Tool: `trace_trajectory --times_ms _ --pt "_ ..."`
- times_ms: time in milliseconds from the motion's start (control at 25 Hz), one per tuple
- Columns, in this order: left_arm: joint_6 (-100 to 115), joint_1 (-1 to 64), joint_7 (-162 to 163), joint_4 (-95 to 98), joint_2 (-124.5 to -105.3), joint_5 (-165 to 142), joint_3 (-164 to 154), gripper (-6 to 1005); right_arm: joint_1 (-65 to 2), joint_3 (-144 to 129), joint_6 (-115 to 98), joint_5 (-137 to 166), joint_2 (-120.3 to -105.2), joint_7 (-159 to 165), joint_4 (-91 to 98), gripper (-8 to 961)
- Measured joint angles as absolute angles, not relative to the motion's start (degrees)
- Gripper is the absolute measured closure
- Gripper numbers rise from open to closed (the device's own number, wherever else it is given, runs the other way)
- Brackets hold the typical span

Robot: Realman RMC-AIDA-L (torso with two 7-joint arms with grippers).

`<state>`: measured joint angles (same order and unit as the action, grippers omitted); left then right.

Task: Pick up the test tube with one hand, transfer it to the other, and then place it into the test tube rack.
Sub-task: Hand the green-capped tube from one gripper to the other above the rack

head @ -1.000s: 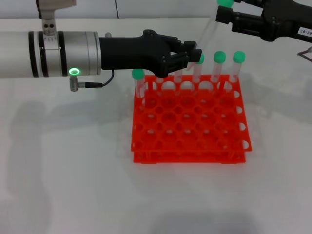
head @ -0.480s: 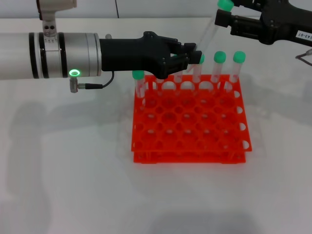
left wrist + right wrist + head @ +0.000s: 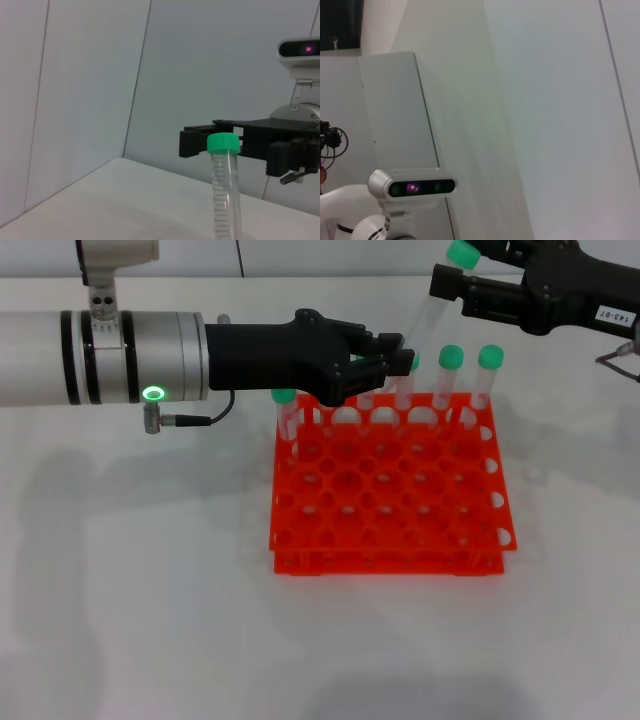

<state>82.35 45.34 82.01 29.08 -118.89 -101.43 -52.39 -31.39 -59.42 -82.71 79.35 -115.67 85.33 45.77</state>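
Green-capped clear tube point(image 3: 432, 306), orange-red rack point(image 3: 390, 490)

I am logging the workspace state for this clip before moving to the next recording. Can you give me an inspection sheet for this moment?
Surface: white table, bare around the rack.
Job's things: the test tube is tilted in the air above the back of the test tube rack. Other green-capped tubes stand in the rack's back row, some hidden behind the left hand.
Clutter: nothing seen.
Grippers: the left hand appears to hold the test tube's lower end. The right hand is up by its cap.
Cables: a black cable is plugged in under the left wrist.
Surroundings: pale wall panels; the robot's wrist cameras are visible.
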Motion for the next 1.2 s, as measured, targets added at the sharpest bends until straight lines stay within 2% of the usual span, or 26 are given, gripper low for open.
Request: trace_trajectory --times_ms 320,520,760,960,1200 --pt "82.39 45.27 82.00 29.18 -118.92 -101.31 -52.38 807 -31.40 -59.41 -82.57 79.26 -115.66 85.30 45.25 250" --pt "82.36 45.26 82.00 29.18 -118.92 -101.43 -52.38 807 -31.38 -59.41 -82.52 79.23 -115.66 85.28 45.25 463" --pt "82.32 45.23 81.93 29.07 -118.91 -101.48 -52.38 807 -31.72 -59.41 -82.51 79.18 -115.66 85.25 45.25 538" --pt "82.27 45.17 81.90 29.04 -118.92 -101.49 -52.38 807 -31.83 -59.41 -82.44 79.18 -115.66 85.25 45.25 536" --pt "82.29 45.17 81.90 29.08 -118.91 -101.49 -52.38 807 -31.91 -59.47 -82.43 79.17 -115.66 85.25 45.16 605"
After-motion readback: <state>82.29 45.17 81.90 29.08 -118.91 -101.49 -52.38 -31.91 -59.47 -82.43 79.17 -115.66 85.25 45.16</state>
